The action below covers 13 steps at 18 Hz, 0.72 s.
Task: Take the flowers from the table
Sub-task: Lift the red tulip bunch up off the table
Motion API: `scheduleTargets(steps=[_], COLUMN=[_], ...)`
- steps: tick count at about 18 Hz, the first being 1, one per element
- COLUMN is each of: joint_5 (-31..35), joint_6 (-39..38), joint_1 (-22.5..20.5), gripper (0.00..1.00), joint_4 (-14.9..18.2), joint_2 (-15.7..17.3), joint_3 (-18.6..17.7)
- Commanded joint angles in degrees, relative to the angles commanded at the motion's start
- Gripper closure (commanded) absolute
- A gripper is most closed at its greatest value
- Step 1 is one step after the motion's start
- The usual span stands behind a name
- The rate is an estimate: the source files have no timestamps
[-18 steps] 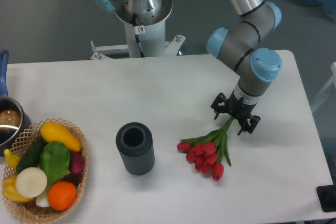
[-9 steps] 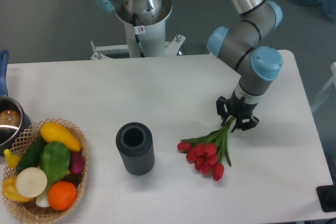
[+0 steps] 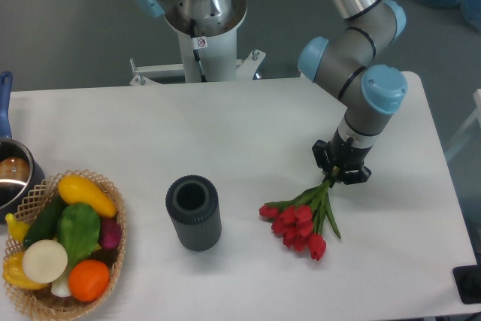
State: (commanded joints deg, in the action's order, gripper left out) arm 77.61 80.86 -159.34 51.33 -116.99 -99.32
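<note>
White table (image 3: 225, 125) carries everything — the pincer (image 3: 343, 173) is clamped on the stem ends of the flowers (image 3: 302, 220), whose red buds trail below-left of it, over the tabletop.

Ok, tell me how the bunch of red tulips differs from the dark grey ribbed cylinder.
The bunch of red tulips with green stems lies flat, its stem ends clamped in the black two-finger gripper; the dark grey ribbed cylinder stands upright and free, open end up. The tulips are red and green and splayed; the cylinder is one dark, compact shape. Both rest on the white table.
</note>
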Motion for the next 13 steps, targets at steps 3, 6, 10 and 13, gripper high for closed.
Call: scheduleTargets(steps=[3, 6, 10, 13], joint_5=[-3.9, -6.9, -10.2, -16.0], joint_6=[-1.2, -2.9, -4.9, -8.1], joint_1=[-0.7, -1.2, -2.0, -3.1], gripper=[0.94, 0.94, 0.94, 0.94], joint_4=[0.1, 0.1, 0.1, 0.1], joint_2=[1.6, 2.7, 3.9, 4.2], joint_3=[1.3, 2.9, 4.8, 7.4])
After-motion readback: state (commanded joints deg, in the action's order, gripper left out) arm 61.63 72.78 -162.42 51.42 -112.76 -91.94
